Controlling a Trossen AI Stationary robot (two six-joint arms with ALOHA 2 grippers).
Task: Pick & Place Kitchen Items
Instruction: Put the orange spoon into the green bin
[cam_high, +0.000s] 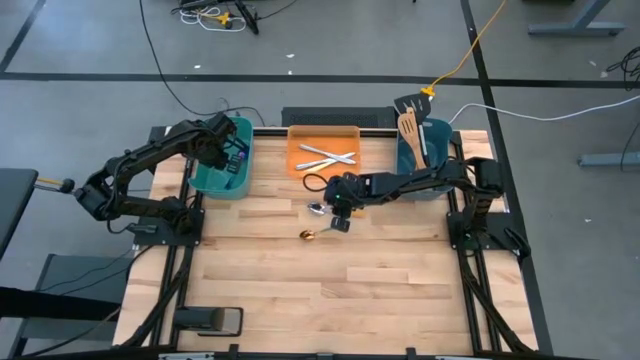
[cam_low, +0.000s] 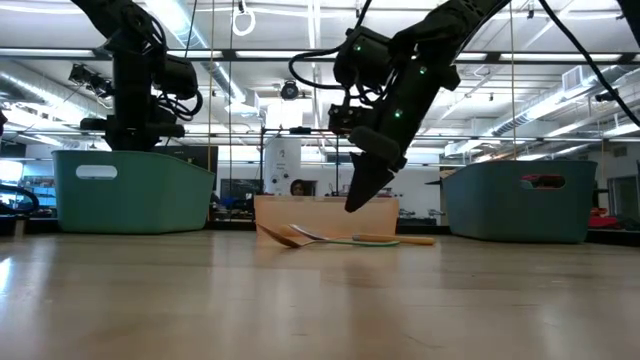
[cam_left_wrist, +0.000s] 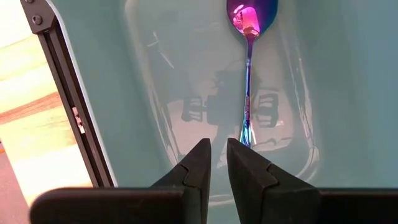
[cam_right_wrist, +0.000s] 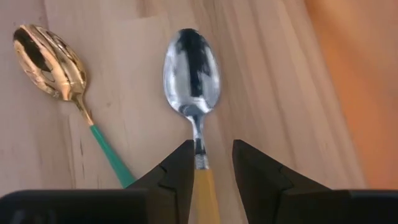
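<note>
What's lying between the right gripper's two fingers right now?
In the right wrist view, the right gripper straddles the silver spoon at its neck, where the yellow handle begins. The gold spoon lies outside the fingers, apart.

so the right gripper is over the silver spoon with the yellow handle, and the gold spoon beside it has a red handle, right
Not quite. The right gripper does straddle the silver spoon with the yellow handle, fingers open on either side of its neck, but the gold spoon beside it has a green handle, not red. The right wrist view shows it plainly.
</note>
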